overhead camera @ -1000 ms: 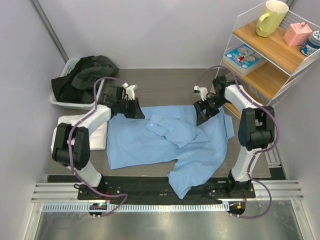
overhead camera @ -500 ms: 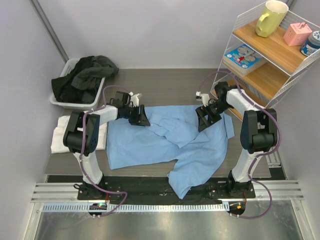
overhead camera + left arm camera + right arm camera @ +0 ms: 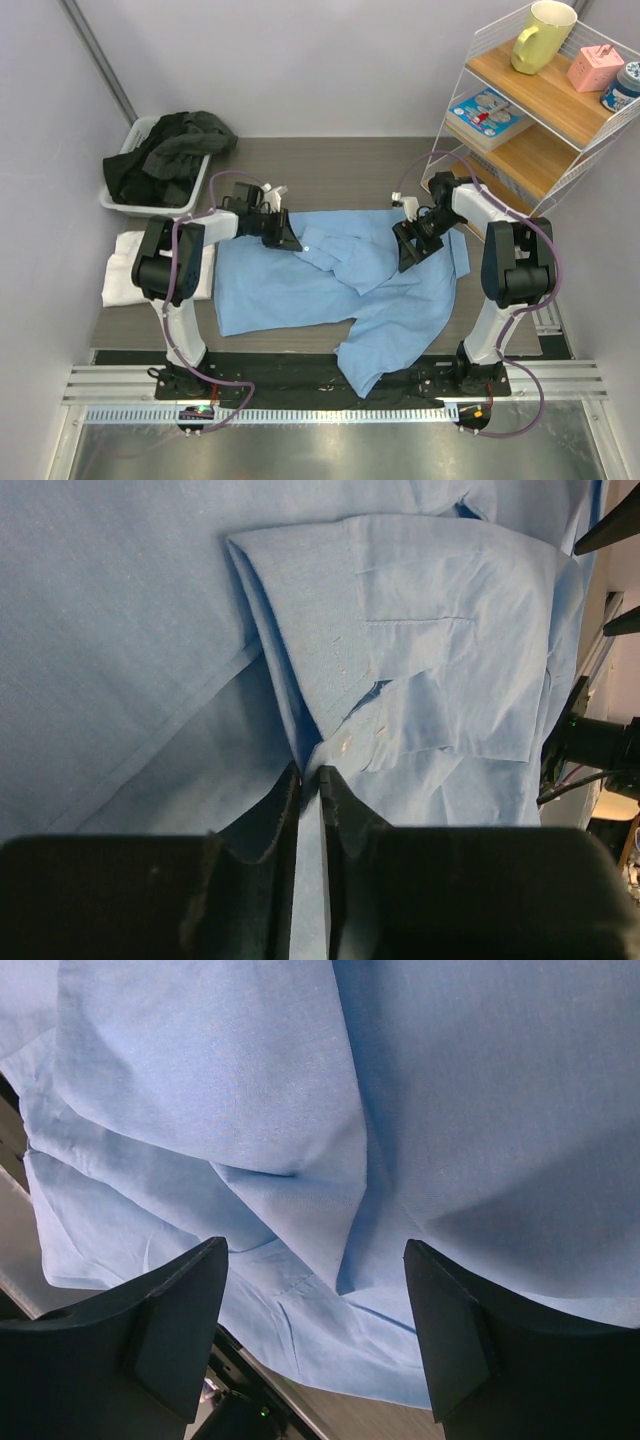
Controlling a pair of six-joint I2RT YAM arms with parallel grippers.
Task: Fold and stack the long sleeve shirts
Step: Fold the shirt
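Observation:
The light blue shirt [image 3: 330,290] lies spread on the table, rumpled in the middle, with one sleeve trailing toward the near edge. My left gripper [image 3: 289,239] sits low at the cuff of the sleeve folded over the shirt's middle. In the left wrist view that gripper [image 3: 308,772] is shut on a raised fold of the light blue shirt [image 3: 420,630]. My right gripper [image 3: 408,250] hovers over the shirt's upper right part. Its jaws [image 3: 315,1250] stand wide open above the blue cloth [image 3: 480,1110], holding nothing. The white shirt [image 3: 128,268] lies folded at the table's left side.
A white bin [image 3: 118,203] heaped with dark clothes [image 3: 165,150] stands at the back left. A wire and wood shelf [image 3: 540,110] at the right carries a yellow mug [image 3: 542,35], a pink box [image 3: 596,66] and a book [image 3: 488,115]. The arm bases line the near edge.
My left gripper came down onto the cuff of the folded sleeve, loosened and narrowed again on a fold. The right gripper shifted slightly down and right, still open.

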